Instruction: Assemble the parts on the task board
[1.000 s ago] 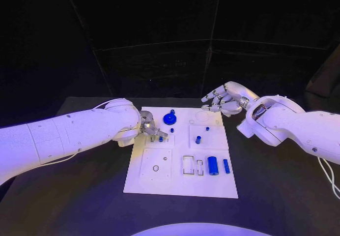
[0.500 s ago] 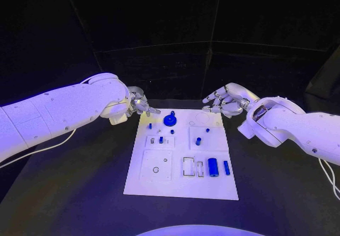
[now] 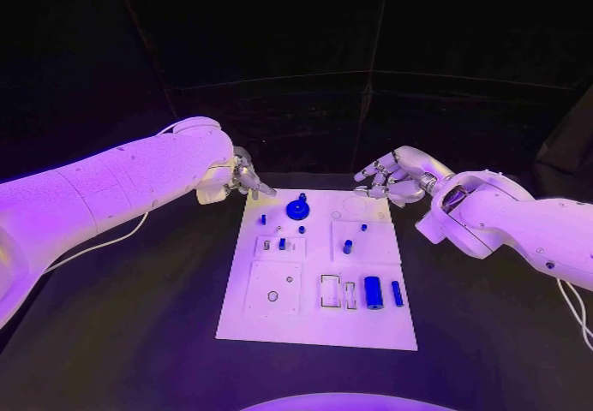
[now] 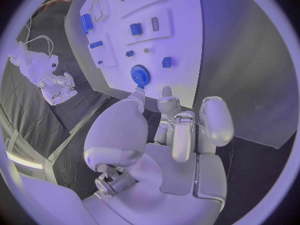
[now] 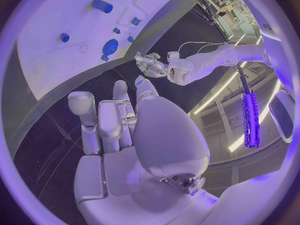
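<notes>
The white task board (image 3: 278, 317) lies in the middle of the black table. On it are a blue gear (image 3: 298, 208) near the far edge, several small blue pegs such as one (image 3: 262, 219) on the left, a thick blue cylinder (image 3: 374, 292) and a thin blue bar (image 3: 397, 293) at the near right. My left hand (image 3: 243, 180) hovers off the board's far left corner, fingers loosely apart and holding nothing; the left wrist view has the gear beyond this hand (image 4: 169, 135). My right hand (image 3: 393, 178) hangs off the far right corner, fingers spread and empty.
Bare black table (image 3: 136, 325) surrounds the board on all sides. White rectangular recesses (image 3: 330, 288) sit beside the thick cylinder. The right wrist view shows the board (image 5: 56, 60), its gear (image 5: 110, 47), and my left hand (image 5: 150, 64) beyond it.
My left hand has moved off the board's far left area and drawn back to the far left corner, uncovering the small pegs there. The right hand has stayed put.
</notes>
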You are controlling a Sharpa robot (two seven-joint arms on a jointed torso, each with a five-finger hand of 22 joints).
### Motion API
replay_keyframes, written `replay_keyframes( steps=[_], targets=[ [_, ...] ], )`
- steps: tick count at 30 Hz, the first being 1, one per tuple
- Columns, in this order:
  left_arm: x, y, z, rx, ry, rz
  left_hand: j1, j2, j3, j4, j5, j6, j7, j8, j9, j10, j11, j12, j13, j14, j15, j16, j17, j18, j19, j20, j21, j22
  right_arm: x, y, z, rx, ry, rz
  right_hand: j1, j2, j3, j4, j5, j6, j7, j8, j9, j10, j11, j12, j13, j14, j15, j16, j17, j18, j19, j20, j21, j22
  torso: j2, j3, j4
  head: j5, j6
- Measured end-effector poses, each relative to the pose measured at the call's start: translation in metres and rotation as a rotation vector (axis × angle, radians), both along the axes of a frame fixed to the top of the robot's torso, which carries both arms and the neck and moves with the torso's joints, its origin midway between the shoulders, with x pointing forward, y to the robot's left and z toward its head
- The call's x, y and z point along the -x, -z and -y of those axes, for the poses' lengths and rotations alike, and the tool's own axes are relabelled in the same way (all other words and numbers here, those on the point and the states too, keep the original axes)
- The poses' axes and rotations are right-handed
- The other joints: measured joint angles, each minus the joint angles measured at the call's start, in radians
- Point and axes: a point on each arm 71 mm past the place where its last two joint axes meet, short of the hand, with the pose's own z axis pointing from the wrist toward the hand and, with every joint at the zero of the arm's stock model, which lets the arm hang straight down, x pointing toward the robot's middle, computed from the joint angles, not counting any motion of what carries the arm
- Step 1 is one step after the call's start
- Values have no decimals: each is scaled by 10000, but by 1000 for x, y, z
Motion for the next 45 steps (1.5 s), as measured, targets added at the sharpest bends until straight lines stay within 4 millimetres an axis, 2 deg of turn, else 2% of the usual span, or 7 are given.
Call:
replay_keyframes(
  steps=[7,18,35,41,45],
  targets=[
    [-2,15,1,-498,147,-423,74,163,-41,-41,0,101,-40,0,-10,0,0,100,61,0,-1,0,0,0,0,0,0,67,0,0,-2,-8,-31,-5,0,0,0,0,0,0,0,0,0,0,0,0,1,0,0,0,0,-1,0,0,0,-9,3,-8,-2,-10,-39],
    [0,34,3,-845,396,-938,166,256,-97,-41,0,134,-5,0,-28,0,0,100,70,-1,-1,0,0,0,0,0,0,96,0,0,-3,-15,-63,-10,0,0,0,0,0,0,0,0,0,0,0,0,1,0,0,0,1,0,0,0,0,-8,-3,-9,3,-18,-60],
    [2,36,9,-686,737,-924,399,489,-124,-69,0,171,-42,37,-56,38,-38,182,108,-1,-1,0,0,0,1,0,0,152,-1,1,-4,-14,-77,-15,0,0,0,0,0,0,0,0,0,0,0,0,-13,0,0,0,1,-1,1,0,-40,-7,-11,-4,15,-9,-77],
    [2,38,11,-653,801,-941,699,627,-96,-213,0,170,-42,37,-92,37,-37,184,108,-1,-1,0,0,1,0,0,0,162,-1,1,-4,-15,-85,-16,0,0,0,0,0,0,0,0,0,0,0,0,-13,0,0,0,1,-1,1,0,-40,-15,-11,-3,13,-12,-71],
    [2,40,11,-649,805,-971,788,633,-95,-235,0,205,-77,37,-92,37,-37,184,101,-1,-1,0,0,0,0,0,0,162,-1,1,-5,-16,-90,-17,0,0,0,0,0,0,0,0,0,0,0,0,-13,0,0,0,1,-1,1,0,-40,-15,-10,-2,11,-16,-79]
  ],
)
